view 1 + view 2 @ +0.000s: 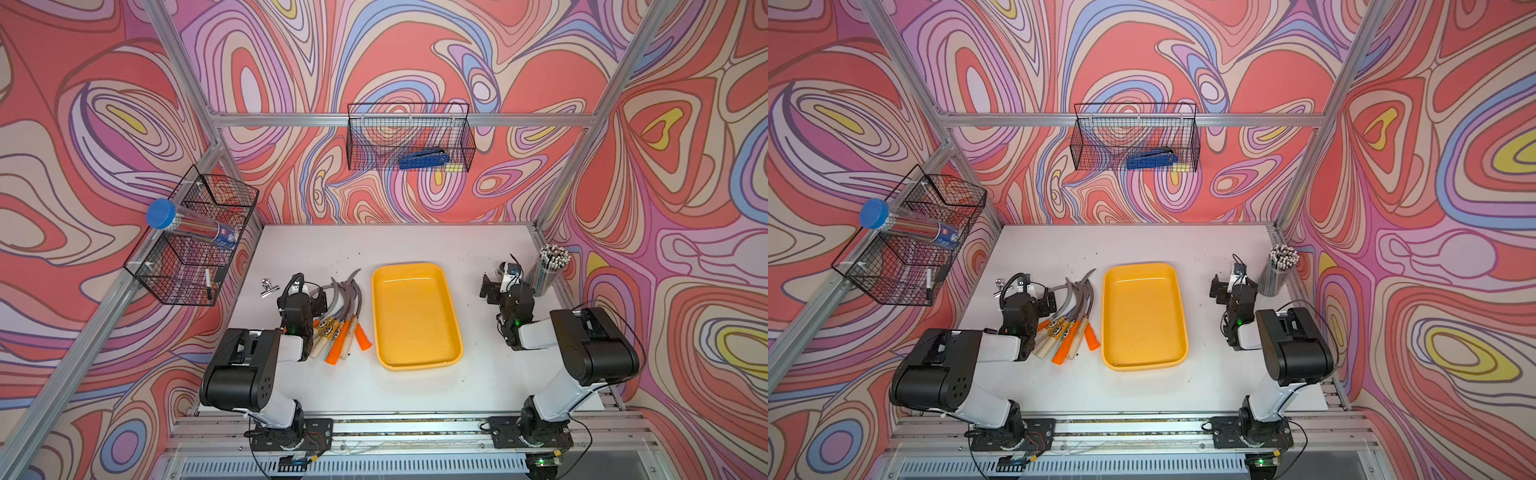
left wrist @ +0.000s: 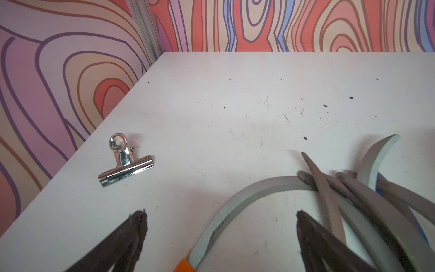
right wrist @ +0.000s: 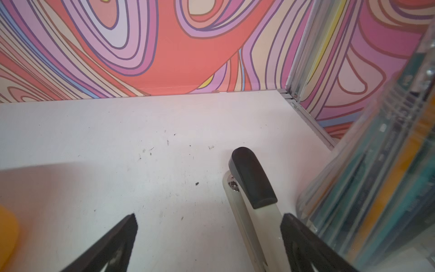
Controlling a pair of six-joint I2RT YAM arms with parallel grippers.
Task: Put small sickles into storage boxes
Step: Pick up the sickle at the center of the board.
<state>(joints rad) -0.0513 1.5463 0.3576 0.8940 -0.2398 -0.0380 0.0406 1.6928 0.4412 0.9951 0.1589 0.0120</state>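
Several small sickles [image 1: 340, 316] [image 1: 1069, 316] lie in a heap left of the yellow storage box [image 1: 415, 328] [image 1: 1142, 324], which holds nothing. Their grey blades point toward the back wall; the handles are orange or pale wood. My left gripper [image 1: 305, 297] [image 2: 219, 213] hangs open at the heap's left edge. In the left wrist view, one curved blade [image 2: 247, 195] with an orange handle runs between its fingers, untouched. My right gripper [image 1: 503, 286] [image 3: 209, 215] is open at the far right, over a grey-black stapler [image 3: 251, 179].
A silver bulldog clip [image 1: 268, 287] [image 2: 124, 162] lies left of the left gripper. A clear cup of pencils [image 1: 548, 270] [image 3: 376, 164] stands close beside the right gripper. Black wire mesh baskets hang on the left wall [image 1: 195, 241] and the back wall [image 1: 411, 137].
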